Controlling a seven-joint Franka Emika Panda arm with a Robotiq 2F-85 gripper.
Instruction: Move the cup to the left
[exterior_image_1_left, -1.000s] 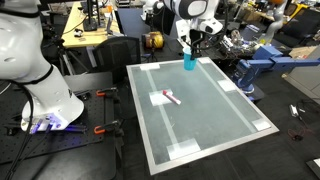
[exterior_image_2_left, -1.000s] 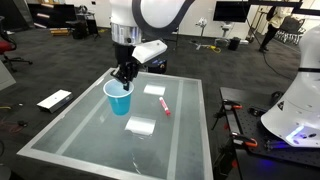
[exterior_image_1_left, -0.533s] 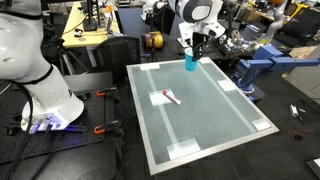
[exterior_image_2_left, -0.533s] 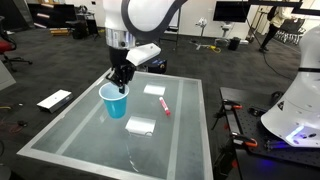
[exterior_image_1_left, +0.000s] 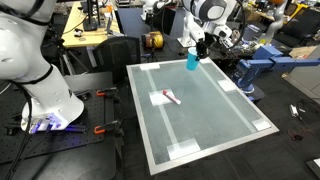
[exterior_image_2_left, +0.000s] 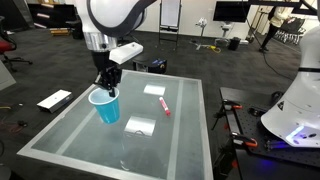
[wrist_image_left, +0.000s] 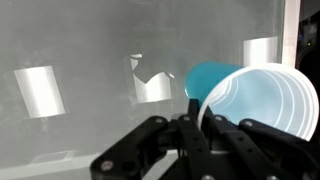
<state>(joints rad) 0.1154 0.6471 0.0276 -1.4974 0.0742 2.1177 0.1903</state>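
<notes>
Workshop clutter and desks ring a glass-topped bench (exterior_image_2_left: 185, 135) marked with white tape patches (exterior_image_2_left: 140, 126). Over it, the tool (exterior_image_2_left: 105, 86) points down and is clamped on the rim of the light-blue cup (exterior_image_2_left: 106, 106), one finger inside the mouth and one outside. In the wrist view the dark fingers (wrist_image_left: 200, 135) pinch the cup (wrist_image_left: 245, 95) at its lip, and the ribbed inside that shows holds nothing. The cup hangs slightly tilted by the bench's edge (exterior_image_1_left: 150, 66), as both exterior views show (exterior_image_1_left: 192, 62); whether its base touches the glass I cannot tell. Well apart from it, near the bench's middle, lies a small white-and-pink object (exterior_image_2_left: 163, 106).
</notes>
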